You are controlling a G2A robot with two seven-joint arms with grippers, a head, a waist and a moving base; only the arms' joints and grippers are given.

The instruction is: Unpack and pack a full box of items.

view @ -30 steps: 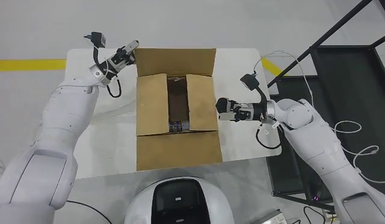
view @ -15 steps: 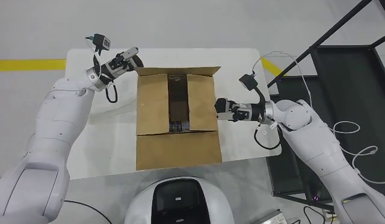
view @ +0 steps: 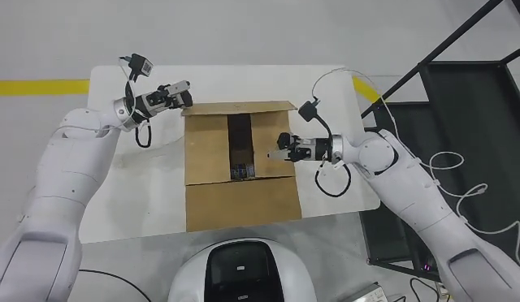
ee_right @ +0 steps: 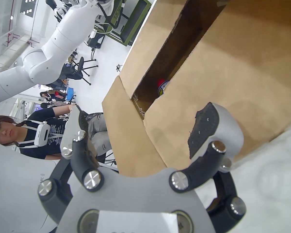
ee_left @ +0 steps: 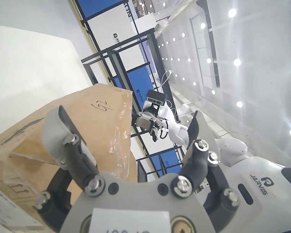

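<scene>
Spread open and empty at the cardboard box (view: 240,184) on the table (view: 146,188): left gripper (view: 185,97) with the far flap (view: 240,107) just ahead of its jaws, right gripper (view: 276,152) with the side flap (view: 264,131) just ahead of its own.

Bright, even light falls from overhead, and the white rectangular table (view: 325,83) looks almost washed out. In the left wrist view the round ceiling lamps (ee_left: 237,62) flare as white spots with pale halos. The brown cardboard box (view: 207,152) is evenly lit on its flaps, while the gap between them stays deep in shade. A strip of clear tape (ee_left: 121,132) on its corner catches a sheen. Both wrist views bow straight lines toward the edges, as on the black metal frame (ee_left: 116,56).
</scene>
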